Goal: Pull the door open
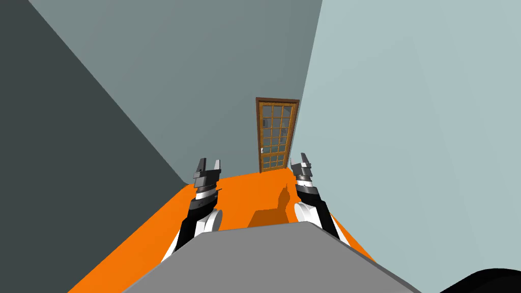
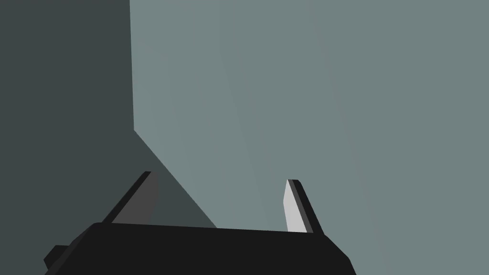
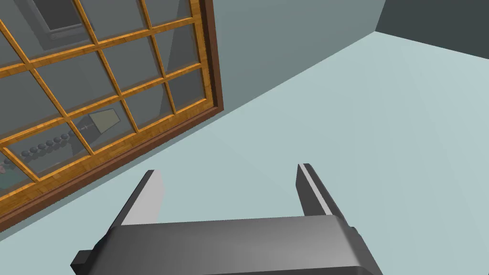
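A glazed wooden door (image 1: 276, 134) with a grid of panes in a dark brown frame stands shut at the far end of a narrow corridor. A small pale handle (image 1: 261, 150) sits on its left edge. My left gripper (image 1: 209, 166) is held out in front of me, open and empty, well short of the door. My right gripper (image 1: 301, 159) is also open and empty, close to the right wall. In the right wrist view the door (image 3: 95, 100) lies ahead and to one side of that gripper (image 3: 229, 184). The left gripper (image 2: 222, 191) faces a bare grey wall.
The corridor has an orange floor (image 1: 244, 198) between a dark grey wall (image 1: 66, 152) on the left and a pale blue-grey wall (image 1: 407, 142) on the right. The grey end wall (image 1: 213, 76) holds the door.
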